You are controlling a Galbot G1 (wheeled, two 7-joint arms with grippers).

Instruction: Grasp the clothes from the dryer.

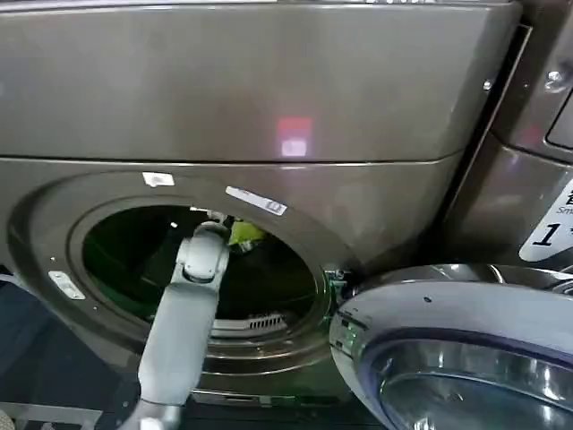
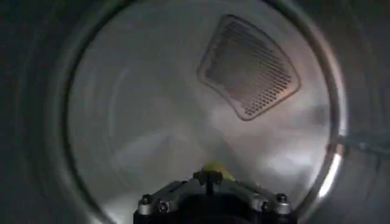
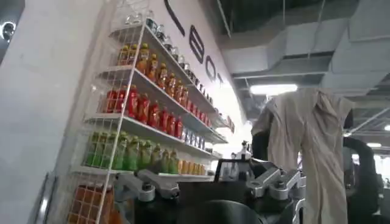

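Dryer (image 1: pixel 269 98): dark bronze-grey front-loader, round port open, door (image 1: pixel 466 349) swung out to the right of the port. Steel drum (image 2: pixel 152 122) is the carrying part. Its rear wall bears a perforated vent panel (image 2: pixel 250 67), set off-centre. Drum walls are smooth and bare where visible. In the head view the clothes (image 1: pixel 244 234), a small yellow-green piece, sit inside the port near its upper middle, just beside the end of the left arm. In the left wrist view a yellow scrap shows just past the pincer body; whether it rests on the drum cannot be told.
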